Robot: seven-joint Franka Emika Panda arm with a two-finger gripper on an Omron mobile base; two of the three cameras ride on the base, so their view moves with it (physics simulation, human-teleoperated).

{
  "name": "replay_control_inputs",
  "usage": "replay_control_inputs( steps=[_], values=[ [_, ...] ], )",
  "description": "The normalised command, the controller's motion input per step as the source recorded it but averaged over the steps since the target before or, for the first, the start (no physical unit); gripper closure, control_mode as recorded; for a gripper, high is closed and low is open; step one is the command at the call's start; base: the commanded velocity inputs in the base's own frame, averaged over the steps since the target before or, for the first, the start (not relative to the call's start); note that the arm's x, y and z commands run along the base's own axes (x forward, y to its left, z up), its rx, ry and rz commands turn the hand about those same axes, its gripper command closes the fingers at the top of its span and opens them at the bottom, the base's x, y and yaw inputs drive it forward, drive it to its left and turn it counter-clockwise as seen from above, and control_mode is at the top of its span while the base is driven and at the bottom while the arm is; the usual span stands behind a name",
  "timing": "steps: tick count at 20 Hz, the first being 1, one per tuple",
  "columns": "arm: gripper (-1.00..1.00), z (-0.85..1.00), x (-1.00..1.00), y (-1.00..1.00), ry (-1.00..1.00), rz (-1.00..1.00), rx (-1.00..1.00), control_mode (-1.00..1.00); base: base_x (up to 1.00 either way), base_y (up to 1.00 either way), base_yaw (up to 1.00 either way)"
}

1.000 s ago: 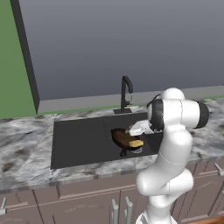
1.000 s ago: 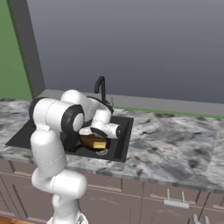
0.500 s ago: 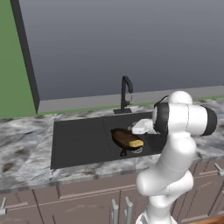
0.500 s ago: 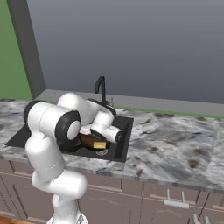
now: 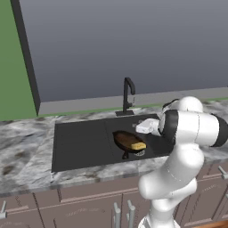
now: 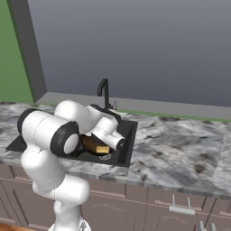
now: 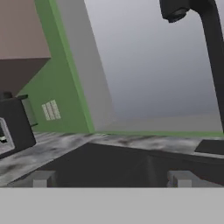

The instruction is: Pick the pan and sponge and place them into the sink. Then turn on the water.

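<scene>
Black sink (image 5: 80, 142) holds your pan (image 5: 127, 141), the sponge (image 5: 138, 145) at its 4 o'clock rim. Your gripper's fingertips (image 7: 43, 178), spread apart and empty, face the faucet (image 5: 128, 95); its base is cut off in the hand view.

matte black sink (image 5: 80, 142), dark pan (image 5: 126, 140) with reddish-brown inside, yellow sponge (image 5: 138, 145), slim black faucet (image 5: 128, 95), grey-and-white marbled counter (image 5: 22, 151), brown cabinet fronts (image 5: 67, 205), green wall (image 5: 15, 67), grey-blue backsplash (image 5: 133, 44), white arm (image 5: 187, 133) with dark joints
</scene>
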Motion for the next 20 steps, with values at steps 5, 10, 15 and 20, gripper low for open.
replay_control_inputs(
  steps=[5,10,15,20],
  values=[
    [-1.0,0.22,-0.01,-0.06,-0.07,-0.14,0.03,-1.0,0.0,0.0,0.0],
    [-1.0,0.11,0.0,-0.1,-0.08,-0.13,0.03,-1.0,0.0,0.0,0.0],
    [-1.0,0.02,0.0,-0.14,0.0,-0.17,0.06,-1.0,0.0,0.0,0.0],
    [-1.0,0.01,0.05,-0.12,0.0,-0.16,0.05,-1.0,0.0,0.0,0.0]
  ],
)
